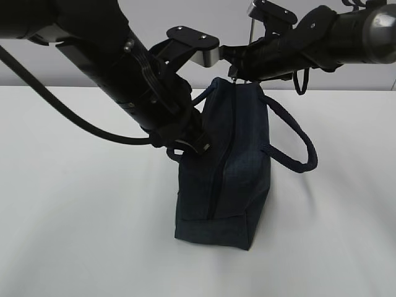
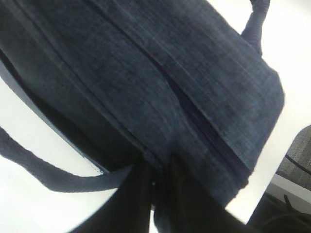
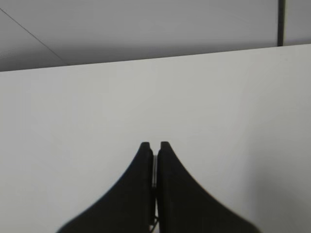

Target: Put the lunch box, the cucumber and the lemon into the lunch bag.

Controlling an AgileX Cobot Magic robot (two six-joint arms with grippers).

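Lunch bag (image 1: 226, 167) upright mid-table (image 1: 74, 235), zipper closed. Left hand (image 1: 193, 143) pinched on bag's left-end fabric beside near handle (image 2: 43, 175). Right hand (image 3: 154, 147) closed above bag's far top end, on zipper pull (image 1: 234, 75).

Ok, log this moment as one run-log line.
lunch bag: upright on table, zipper closed | left gripper: pinching bag fabric | right gripper: shut at bag's top end

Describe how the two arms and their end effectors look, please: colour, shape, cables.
Both arms are black and tubular. The left arm has a thick black cable looping below it and a silver-edged bracket with screws. The right arm carries a thin black cable loop. The right end effector has two black, curved, tapering fingers.
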